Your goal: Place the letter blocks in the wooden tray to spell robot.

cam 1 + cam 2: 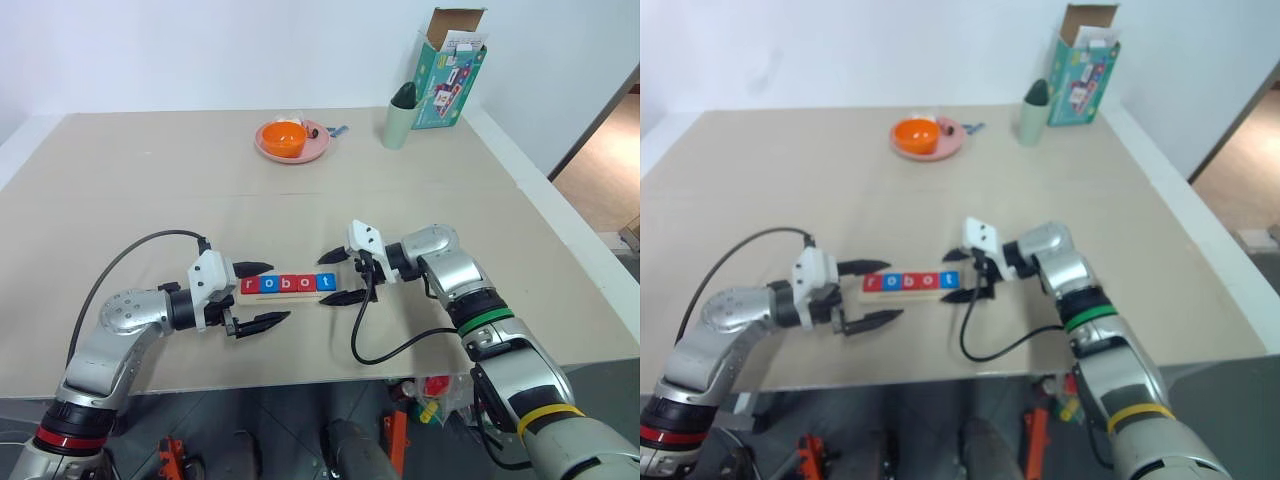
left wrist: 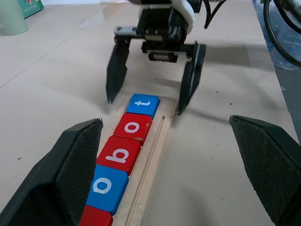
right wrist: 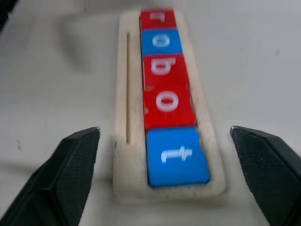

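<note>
Spread wide at either end of wooden tray [image 1: 287, 296] on table [image 1: 150, 180]: left gripper [image 1: 255, 295], right gripper [image 1: 340, 277], both empty. Lined up inside: letter blocks [image 1: 286, 284], spelling robot; r cut off in left wrist view.

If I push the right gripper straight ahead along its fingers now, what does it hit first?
Probably the blue t block at the near end of the wooden tray; the open right gripper straddles that end, though its height above the tile is unclear.

Left pincer [image 1: 262, 295] and right pincer [image 1: 342, 276] face each other, fingers spread wide.
</note>
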